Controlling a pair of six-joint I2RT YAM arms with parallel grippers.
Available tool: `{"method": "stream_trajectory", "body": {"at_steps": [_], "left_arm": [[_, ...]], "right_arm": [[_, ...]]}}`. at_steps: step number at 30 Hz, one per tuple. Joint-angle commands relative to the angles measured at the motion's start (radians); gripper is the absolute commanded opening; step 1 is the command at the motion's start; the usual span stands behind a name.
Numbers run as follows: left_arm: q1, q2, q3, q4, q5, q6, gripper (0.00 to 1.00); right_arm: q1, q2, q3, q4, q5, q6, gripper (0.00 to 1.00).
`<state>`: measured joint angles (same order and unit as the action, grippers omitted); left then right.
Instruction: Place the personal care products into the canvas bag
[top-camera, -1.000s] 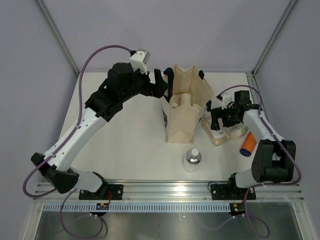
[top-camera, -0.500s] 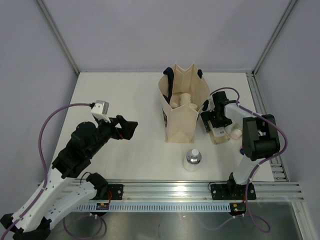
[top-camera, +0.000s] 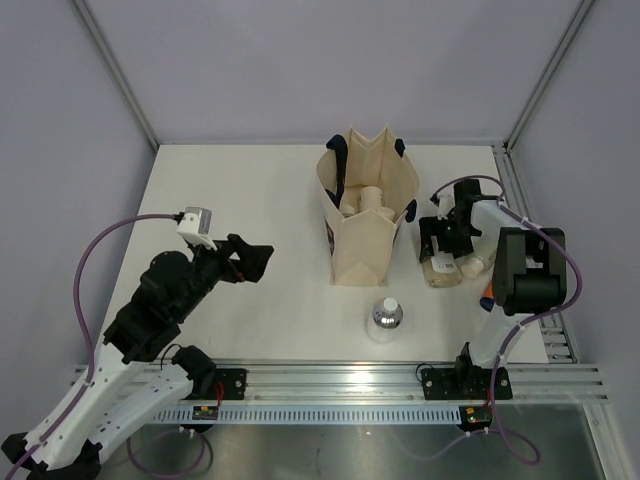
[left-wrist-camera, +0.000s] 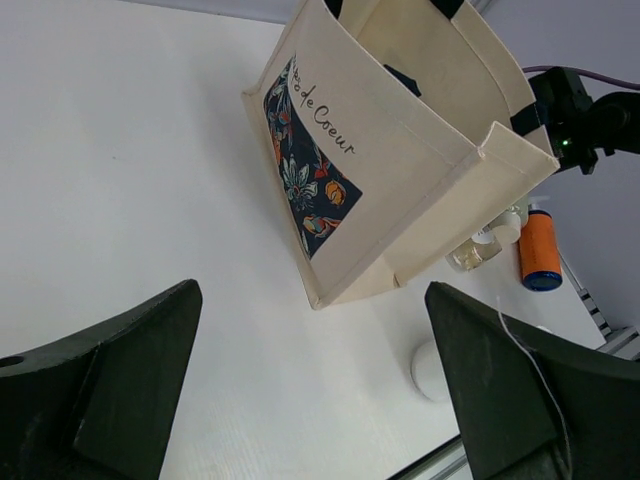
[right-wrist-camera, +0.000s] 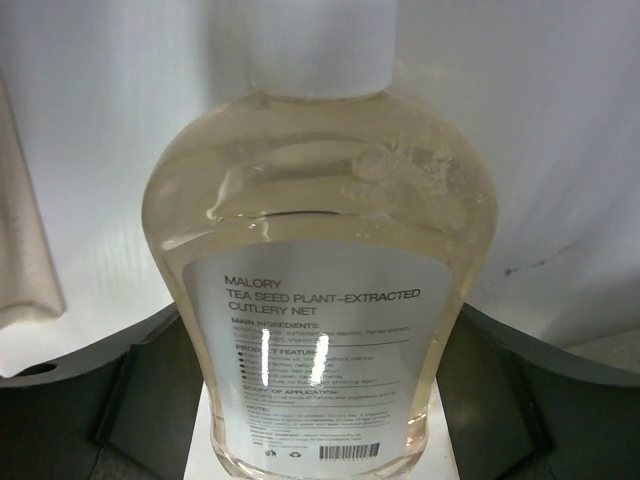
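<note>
Between the dark fingers (right-wrist-camera: 150, 400) of the right gripper (top-camera: 446, 243) lies a clear flask-shaped bottle of pale amber liquid with a white cap (right-wrist-camera: 320, 200), its printed label facing the wrist. The fingers flank its lower body on both sides, but whether they press it or only bracket it I cannot tell. Its long axis lies flat along the table, cap toward the back, so the fingers close across its width. Just to that gripper's left stands the tall beige canvas bag with navy handles (top-camera: 362, 255), mouth open upward, with cream bottles (top-camera: 368, 200) already inside; the lift, I judge, must clear its rim. Farther out, the left gripper (left-wrist-camera: 312, 293) hangs well apart on the bag's printed side, fingers spread and empty, so the right arm is plainly nearer
</note>
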<state>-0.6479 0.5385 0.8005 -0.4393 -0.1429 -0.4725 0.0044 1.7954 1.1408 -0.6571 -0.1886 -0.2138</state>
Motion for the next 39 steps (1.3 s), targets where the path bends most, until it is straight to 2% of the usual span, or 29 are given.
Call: {"method": "stream_trajectory", "body": {"at_steps": [1, 6, 12, 15, 19, 21, 24, 26, 29, 32, 36, 39], "left_arm": [[0.002, 0.000, -0.020, 0.066, 0.023, -0.025, 0.99], [0.002, -0.002, -0.027, 0.074, 0.031, -0.032, 0.99], [0.002, -0.017, -0.041, 0.114, 0.075, -0.048, 0.99], [0.001, -0.025, -0.056, 0.148, 0.095, -0.049, 0.99], [0.001, -0.023, -0.063, 0.145, 0.104, -0.055, 0.99], [0.001, -0.025, -0.063, 0.140, 0.105, -0.057, 0.99], [0.002, -0.028, -0.064, 0.140, 0.108, -0.054, 0.99], [0.002, -0.018, -0.063, 0.148, 0.120, -0.045, 0.99], [0.001, 0.006, -0.057, 0.154, 0.137, -0.035, 0.99], [0.001, 0.043, -0.038, 0.108, 0.177, -0.026, 0.99], [-0.001, 0.078, -0.011, 0.004, 0.196, -0.006, 0.99], [-0.001, 0.075, -0.029, 0.002, 0.215, 0.006, 0.99]], "right_arm": [[-0.098, -0.094, 0.051, -0.081, -0.320, -0.012, 0.00], [-0.170, -0.200, 0.048, -0.085, -0.599, 0.014, 0.00], [-0.242, -0.332, 0.123, -0.056, -0.856, 0.120, 0.00], [-0.242, -0.410, 0.152, 0.066, -0.926, 0.262, 0.00], [-0.236, -0.494, 0.160, 0.346, -0.954, 0.505, 0.00], [-0.221, -0.524, 0.194, 0.392, -0.939, 0.539, 0.00], [-0.130, -0.502, 0.324, 0.369, -0.878, 0.527, 0.00], [-0.020, -0.450, 0.425, 0.323, -0.819, 0.504, 0.00], [0.130, -0.355, 0.531, 0.274, -0.665, 0.464, 0.00], [0.233, -0.262, 0.597, 0.231, -0.391, 0.395, 0.00], [0.304, -0.180, 0.628, 0.134, -0.212, 0.193, 0.00], [0.333, -0.128, 0.632, 0.058, -0.196, 0.040, 0.02]]}}
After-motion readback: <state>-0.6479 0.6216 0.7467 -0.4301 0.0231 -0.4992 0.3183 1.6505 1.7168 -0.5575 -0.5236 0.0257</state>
